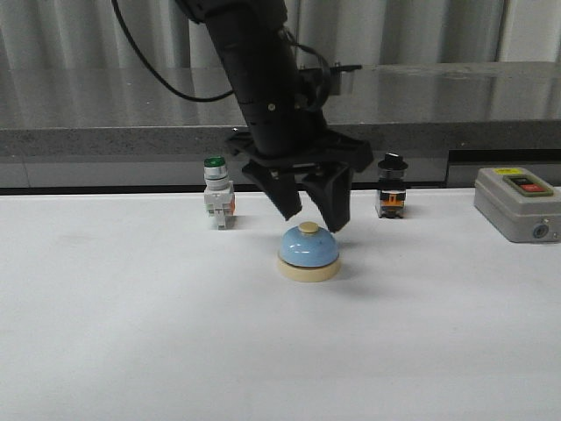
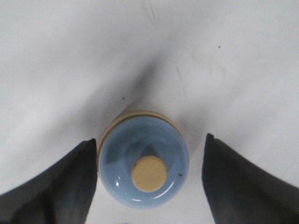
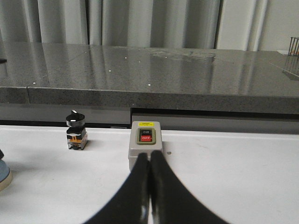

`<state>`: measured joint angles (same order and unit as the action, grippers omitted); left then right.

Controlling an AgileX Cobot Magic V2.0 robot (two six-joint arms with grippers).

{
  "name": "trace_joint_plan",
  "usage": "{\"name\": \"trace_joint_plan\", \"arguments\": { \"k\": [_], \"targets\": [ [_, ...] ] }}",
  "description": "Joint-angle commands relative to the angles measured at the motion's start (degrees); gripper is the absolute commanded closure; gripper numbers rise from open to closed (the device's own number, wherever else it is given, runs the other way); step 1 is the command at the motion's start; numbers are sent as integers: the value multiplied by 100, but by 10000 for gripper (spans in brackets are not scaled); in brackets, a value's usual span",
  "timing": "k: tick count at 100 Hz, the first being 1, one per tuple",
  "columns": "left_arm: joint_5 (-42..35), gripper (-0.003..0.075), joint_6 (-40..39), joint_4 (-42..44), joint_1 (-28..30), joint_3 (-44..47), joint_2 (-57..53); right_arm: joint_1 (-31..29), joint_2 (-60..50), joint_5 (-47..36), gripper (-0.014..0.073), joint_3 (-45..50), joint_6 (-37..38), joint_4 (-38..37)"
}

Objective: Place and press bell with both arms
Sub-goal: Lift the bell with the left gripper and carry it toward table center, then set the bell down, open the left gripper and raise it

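Now, line by line:
Bell: the bell (image 1: 308, 254) stands upright on the white table (image 1: 131, 333), near the middle, between the green-capped switch (image 1: 217, 203) and the black-capped switch (image 1: 390, 198) but nearer the camera than both.
Bell parts: light-blue dome, cream base, cream button on top; the button is uncovered.
Left gripper: the left gripper (image 1: 311, 213) hangs just above and behind the bell, fingers spread wide and holding nothing.
Left wrist view: the bell (image 2: 144, 161) sits between the two dark fingers (image 2: 56, 186); one finger looks very close to the base, the other is clear of it; contact cannot be told.
Right gripper: seen only in the right wrist view, the right gripper (image 3: 148, 186) has its fingers pressed together with nothing between them.
Right gripper's place: well above the table, pointing toward the grey box (image 3: 146, 144) with its black and red buttons.
Grey box: at the table's right side in the front view (image 1: 517, 203), well apart from the bell.
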<state>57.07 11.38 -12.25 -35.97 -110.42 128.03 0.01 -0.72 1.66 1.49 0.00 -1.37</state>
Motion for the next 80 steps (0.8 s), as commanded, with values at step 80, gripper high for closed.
{"name": "trace_joint_plan", "arguments": {
  "k": [80],
  "targets": [
    [260,741,-750,50,503,-33,-2216,-32,-97,-448,654,-82,-34,27]
  ]
}}
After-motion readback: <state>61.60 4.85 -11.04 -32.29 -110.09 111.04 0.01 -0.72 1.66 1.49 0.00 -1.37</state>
